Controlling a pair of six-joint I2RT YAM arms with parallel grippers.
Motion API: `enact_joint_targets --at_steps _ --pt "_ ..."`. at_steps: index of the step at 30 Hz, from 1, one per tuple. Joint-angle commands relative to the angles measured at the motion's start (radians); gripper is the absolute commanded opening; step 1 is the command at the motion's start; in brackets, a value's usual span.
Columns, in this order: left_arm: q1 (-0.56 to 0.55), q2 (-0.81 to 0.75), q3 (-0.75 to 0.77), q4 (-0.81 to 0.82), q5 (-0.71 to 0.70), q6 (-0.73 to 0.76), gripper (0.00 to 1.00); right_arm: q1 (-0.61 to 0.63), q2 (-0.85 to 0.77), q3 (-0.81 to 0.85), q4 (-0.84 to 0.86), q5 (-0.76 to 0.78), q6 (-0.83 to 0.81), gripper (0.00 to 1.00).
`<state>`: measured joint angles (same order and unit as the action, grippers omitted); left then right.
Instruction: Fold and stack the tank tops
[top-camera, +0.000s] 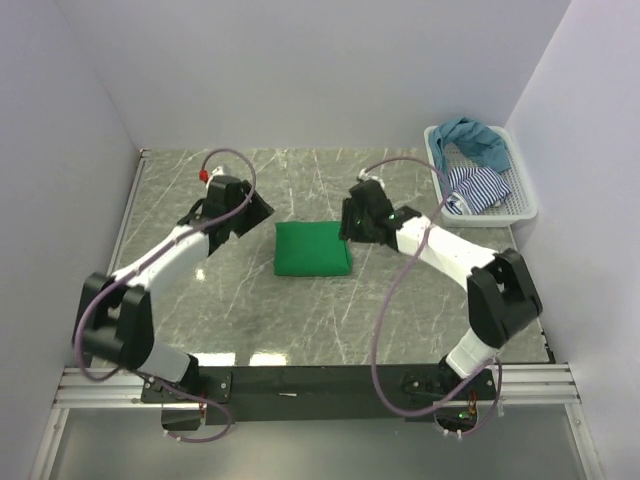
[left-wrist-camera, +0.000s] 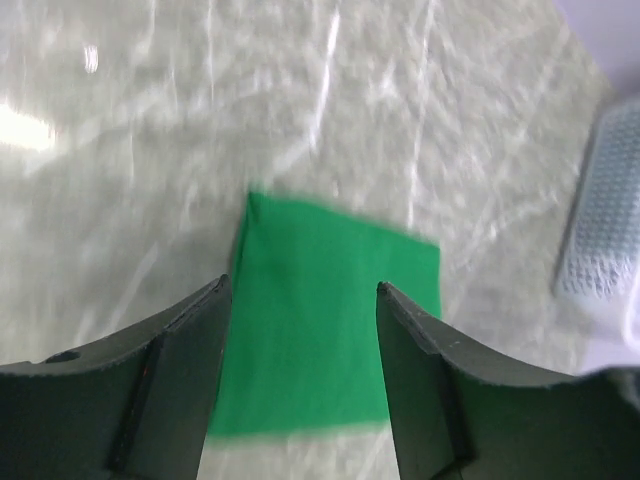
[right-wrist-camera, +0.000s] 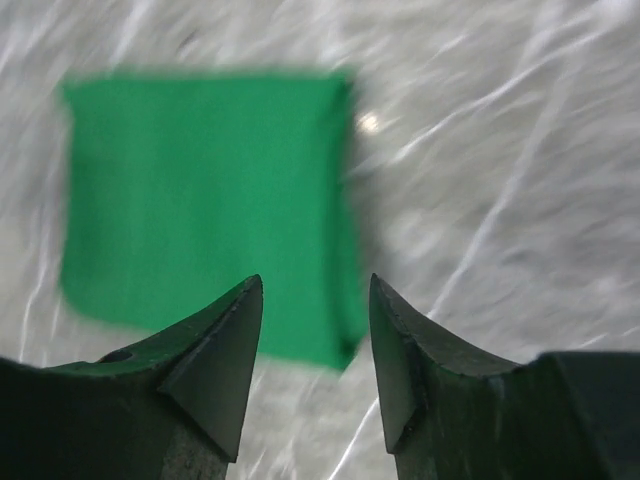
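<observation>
A bright green tank top (top-camera: 312, 249) lies folded into a small square in the middle of the marble table. My left gripper (top-camera: 262, 212) hovers just off its left edge, open and empty; in the left wrist view the green tank top (left-wrist-camera: 325, 310) shows between the fingers (left-wrist-camera: 190, 345) and beyond them. My right gripper (top-camera: 347, 222) hangs by the fold's right edge, also open and empty, above the green tank top (right-wrist-camera: 200, 190). A teal-blue tank top (top-camera: 475, 138) and a navy-and-white striped one (top-camera: 478, 188) lie crumpled in the white basket (top-camera: 523, 196).
The white mesh basket stands at the table's back right corner, against the right wall; its corner (left-wrist-camera: 605, 220) shows in the left wrist view. White walls close the table on the left, back and right. Cables loop from both arms.
</observation>
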<state>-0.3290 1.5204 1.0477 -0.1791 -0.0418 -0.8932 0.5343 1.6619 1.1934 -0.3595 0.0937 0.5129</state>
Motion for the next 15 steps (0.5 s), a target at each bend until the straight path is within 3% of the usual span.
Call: enact_joint_targets --at_steps 1,10,15 --pt "-0.054 -0.100 -0.132 0.033 0.022 -0.027 0.65 0.082 -0.097 -0.090 0.066 0.061 0.029 0.53" --pt "-0.143 -0.226 -0.339 0.036 0.010 -0.110 0.63 0.119 0.068 -0.104 0.093 0.054 0.033 0.49" --pt "-0.168 -0.361 -0.439 0.018 -0.010 -0.213 0.62 0.119 0.065 -0.219 0.135 0.060 0.081 0.47"
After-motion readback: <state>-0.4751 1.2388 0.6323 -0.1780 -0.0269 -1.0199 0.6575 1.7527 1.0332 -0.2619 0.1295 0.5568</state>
